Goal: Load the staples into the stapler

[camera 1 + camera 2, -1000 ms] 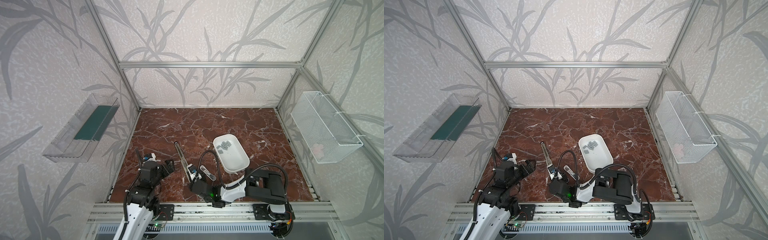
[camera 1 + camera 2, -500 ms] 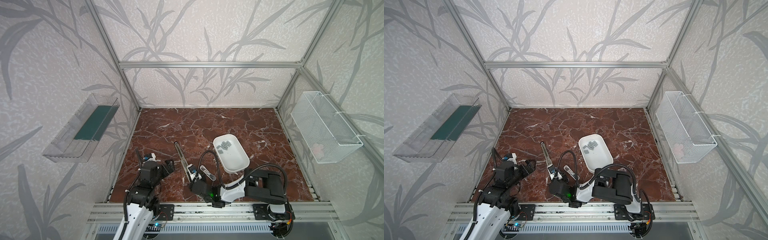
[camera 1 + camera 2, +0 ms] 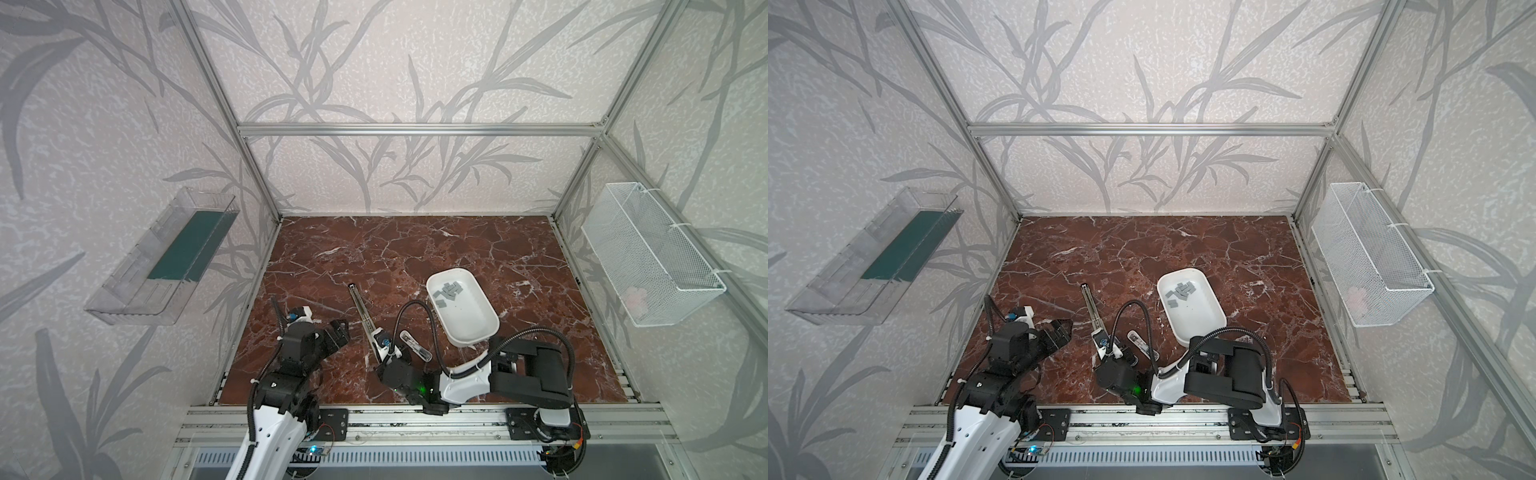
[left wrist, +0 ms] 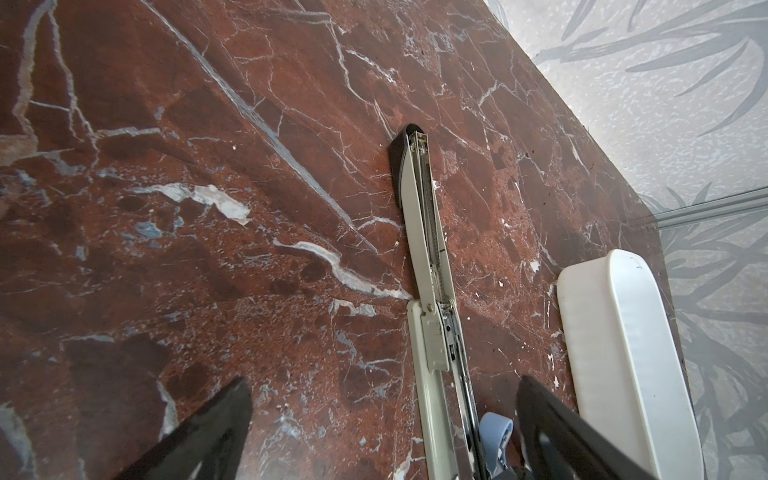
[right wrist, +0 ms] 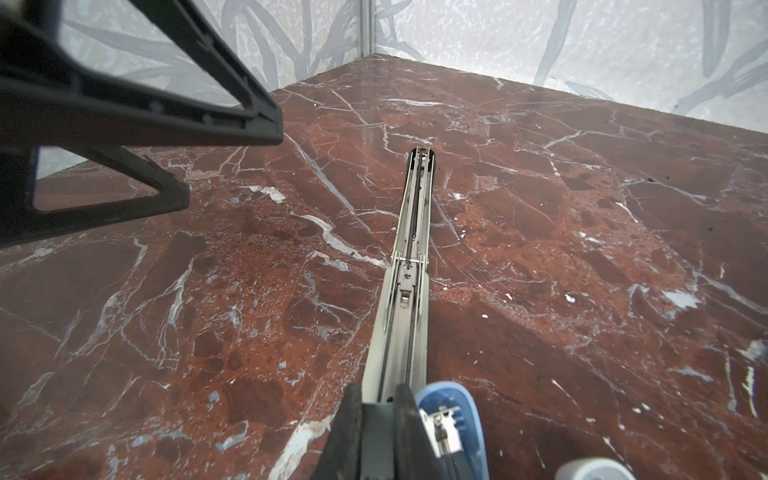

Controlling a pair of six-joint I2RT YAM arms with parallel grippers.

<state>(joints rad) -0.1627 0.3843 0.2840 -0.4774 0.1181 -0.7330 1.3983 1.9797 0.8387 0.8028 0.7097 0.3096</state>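
Right gripper (image 5: pixel 378 415): closed on a grey staple strip, holding it over the near end of the stapler, low over the table.
Stapler (image 5: pixel 409 257): it runs out from beneath those fingers, lying flat on the marble table (image 5: pixel 582 249). It is swung open with the metal channel facing up and the black tip at the end farthest from the fingers.
Channel: a thin rod and a spring show along its length. No grey strip is in sight there, so it reads as unloaded.
Left gripper (image 3: pixel 338 330): spread wide and holding nothing. It hovers near the stapler without touching it, on the side of the right gripper that faces away from the tray.
Staples (image 3: pixel 448 291): a small heap of grey strips in the white tray (image 3: pixel 469 320), past the right gripper on the side away from the left one. They sit well apart from both sets of fingers, but another strip has already been picked up.
Done so far: the stapler lies open and a strip has been picked up and brought to it.
Left to do: by this reading, the loading itself and the closing. The held strip has to be laid in the channel, and then the stapler has to be closed.
Likely next hand: the right gripper, which already holds the strip at the stapler.
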